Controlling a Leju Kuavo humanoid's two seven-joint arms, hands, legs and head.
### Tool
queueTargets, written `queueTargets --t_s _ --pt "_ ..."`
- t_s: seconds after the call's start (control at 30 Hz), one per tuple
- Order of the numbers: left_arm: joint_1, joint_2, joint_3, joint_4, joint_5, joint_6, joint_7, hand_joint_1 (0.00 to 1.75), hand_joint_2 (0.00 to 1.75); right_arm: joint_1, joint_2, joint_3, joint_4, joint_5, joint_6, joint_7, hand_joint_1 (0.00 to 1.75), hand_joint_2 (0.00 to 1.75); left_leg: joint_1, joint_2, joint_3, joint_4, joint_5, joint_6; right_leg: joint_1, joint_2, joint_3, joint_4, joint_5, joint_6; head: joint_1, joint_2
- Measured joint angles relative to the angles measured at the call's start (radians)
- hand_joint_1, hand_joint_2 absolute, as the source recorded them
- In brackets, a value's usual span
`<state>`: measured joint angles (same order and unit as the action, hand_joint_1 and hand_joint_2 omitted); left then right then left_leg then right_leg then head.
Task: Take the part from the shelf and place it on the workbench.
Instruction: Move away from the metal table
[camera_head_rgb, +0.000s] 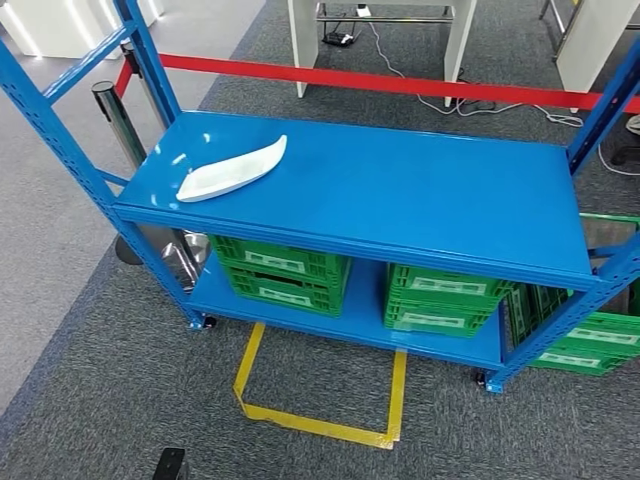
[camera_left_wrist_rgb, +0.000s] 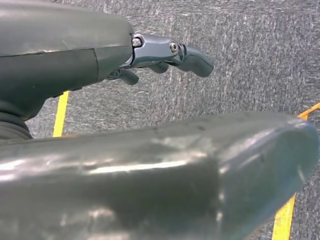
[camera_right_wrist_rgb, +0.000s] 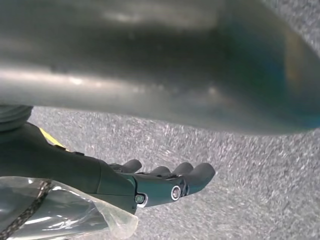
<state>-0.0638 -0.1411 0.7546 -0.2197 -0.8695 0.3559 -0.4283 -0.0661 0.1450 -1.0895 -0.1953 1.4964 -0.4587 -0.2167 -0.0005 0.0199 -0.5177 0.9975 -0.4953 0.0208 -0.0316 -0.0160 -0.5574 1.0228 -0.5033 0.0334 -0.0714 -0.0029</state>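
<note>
A long white curved part (camera_head_rgb: 232, 169) lies on the top board of the blue shelf (camera_head_rgb: 423, 190), near its left end. My left hand (camera_left_wrist_rgb: 158, 55) hangs over grey carpet in the left wrist view, fingers stretched out and apart from the thick thumb, holding nothing. My right hand (camera_right_wrist_rgb: 162, 182) hangs the same way over carpet in the right wrist view, fingers extended, nothing in it. Both hands are far from the part.
Green crates (camera_head_rgb: 283, 270) (camera_head_rgb: 441, 298) sit on the lower board, more green crates (camera_head_rgb: 596, 330) at the right. A yellow tape outline (camera_head_rgb: 321, 400) marks the carpet before the shelf. A red barrier belt (camera_head_rgb: 377, 80) and a steel post (camera_head_rgb: 121, 120) stand behind.
</note>
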Motion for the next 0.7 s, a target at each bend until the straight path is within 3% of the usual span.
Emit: queueTargets --t_s 0.1,0.23,0.3,0.43,0.7 --pt "0.000 0.000 0.000 0.000 0.000 0.000 0.000 0.00 0.00 -0.002 0.000 0.000 0.000 0.001 0.003 0.000 0.00 0.00 0.000 0.000 0.003 -0.006 0.000 0.013 0.003 0.000 0.001 0.000 -0.004 -0.008 0.000 0.000" --pt "0.001 0.000 0.000 0.000 0.000 0.000 0.000 0.00 0.00 -0.002 0.000 0.000 0.000 0.001 0.003 0.002 0.00 0.00 0.001 0.000 0.004 -0.010 0.002 0.014 0.007 -0.001 0.001 0.000 -0.006 -0.015 0.000 0.000" --pt "0.001 0.000 0.000 0.000 -0.001 0.000 0.000 0.00 0.00 -0.002 0.000 0.000 0.000 0.002 0.003 0.003 0.00 0.00 0.001 0.000 0.004 -0.011 0.002 0.005 0.008 -0.001 0.001 0.001 -0.007 -0.017 0.000 0.000" --pt "0.002 -0.001 0.000 0.000 -0.001 0.000 0.000 0.00 0.00 -0.002 0.000 0.000 0.000 0.002 0.003 0.004 0.00 0.00 0.005 0.000 0.004 -0.014 0.001 -0.036 0.009 -0.001 0.000 0.001 -0.007 -0.017 0.001 0.000" --pt "0.003 -0.001 0.000 0.000 -0.002 0.000 0.000 0.00 0.00 -0.002 0.000 0.000 0.000 -0.006 0.003 0.006 0.00 0.00 0.001 0.000 0.003 -0.007 -0.003 -0.037 0.004 -0.001 0.003 -0.002 -0.004 -0.012 0.001 0.000"
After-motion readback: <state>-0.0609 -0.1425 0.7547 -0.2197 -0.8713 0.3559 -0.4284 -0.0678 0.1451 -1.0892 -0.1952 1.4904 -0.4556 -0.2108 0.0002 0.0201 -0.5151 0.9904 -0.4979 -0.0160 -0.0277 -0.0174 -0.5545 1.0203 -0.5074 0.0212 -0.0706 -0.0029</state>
